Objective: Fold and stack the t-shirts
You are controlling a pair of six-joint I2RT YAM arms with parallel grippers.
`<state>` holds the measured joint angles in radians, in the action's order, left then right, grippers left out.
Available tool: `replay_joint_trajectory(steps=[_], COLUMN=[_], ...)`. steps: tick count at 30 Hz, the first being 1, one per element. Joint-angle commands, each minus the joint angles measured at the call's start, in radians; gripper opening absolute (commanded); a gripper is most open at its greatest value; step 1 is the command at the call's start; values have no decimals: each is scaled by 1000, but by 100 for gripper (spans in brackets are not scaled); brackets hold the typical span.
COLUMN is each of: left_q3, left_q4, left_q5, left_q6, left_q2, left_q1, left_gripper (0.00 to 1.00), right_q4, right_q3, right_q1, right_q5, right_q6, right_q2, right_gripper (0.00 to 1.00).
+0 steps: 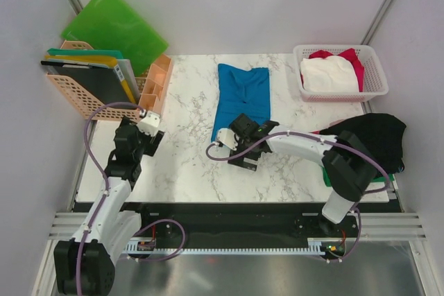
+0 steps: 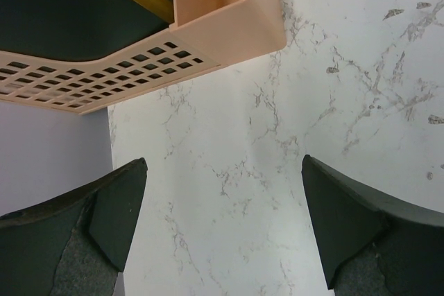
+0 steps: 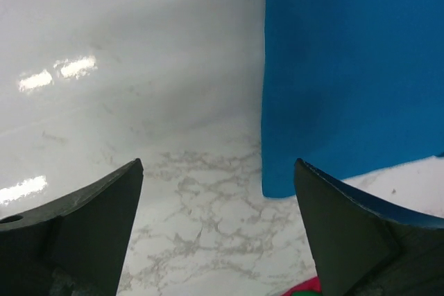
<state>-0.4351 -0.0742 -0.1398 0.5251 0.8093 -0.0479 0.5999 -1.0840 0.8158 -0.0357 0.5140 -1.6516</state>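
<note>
Right gripper (image 1: 239,138) hangs over the near right corner of the blue t-shirt (image 1: 244,91), its jaws spread wide with nothing between them. In the wrist view that corner (image 3: 347,67) lies flat on the marble table (image 1: 187,164), closer to the right finger than to the left.

Bright blue and plain, the t-shirt is laid out as a long rectangle running from mid-table toward the far edge, with soft creases across its middle.

A white t-shirt (image 1: 327,74) and a red t-shirt (image 1: 350,57) lie bunched in the white basket (image 1: 378,74) at the far right corner. A black t-shirt (image 1: 374,136) is heaped at the right edge.

On the left side, the left gripper (image 1: 142,132) is also spread wide and holding nothing, above bare marble just beside the peach rack (image 2: 229,25). A green folder (image 1: 114,25) leans behind the rack.
</note>
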Motion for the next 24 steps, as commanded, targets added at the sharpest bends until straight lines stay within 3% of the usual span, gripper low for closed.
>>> replay_joint_trajectory(steps=[1,15,18,24], left_q3=[32,55,56,55], left_q4=[17,27,30,33], left_q5=[-14,-63,-66,-61], left_q6=[15,61,64,65], left_q2=[-25,-58,-56,-50], left_q1=[-1,-1,-1,-1], left_gripper=[100,100,100,100], right_q4=[-69,-134,-135,-134], right_q3=[-97,-217,-209,-169], right_q1=[13,13,13,13], right_q5=[-41,-135,-130,-151], right_q6=[15,77,70,70], right_q2=[-91,-324,-330,-332], right_gripper=[96,95,89,65])
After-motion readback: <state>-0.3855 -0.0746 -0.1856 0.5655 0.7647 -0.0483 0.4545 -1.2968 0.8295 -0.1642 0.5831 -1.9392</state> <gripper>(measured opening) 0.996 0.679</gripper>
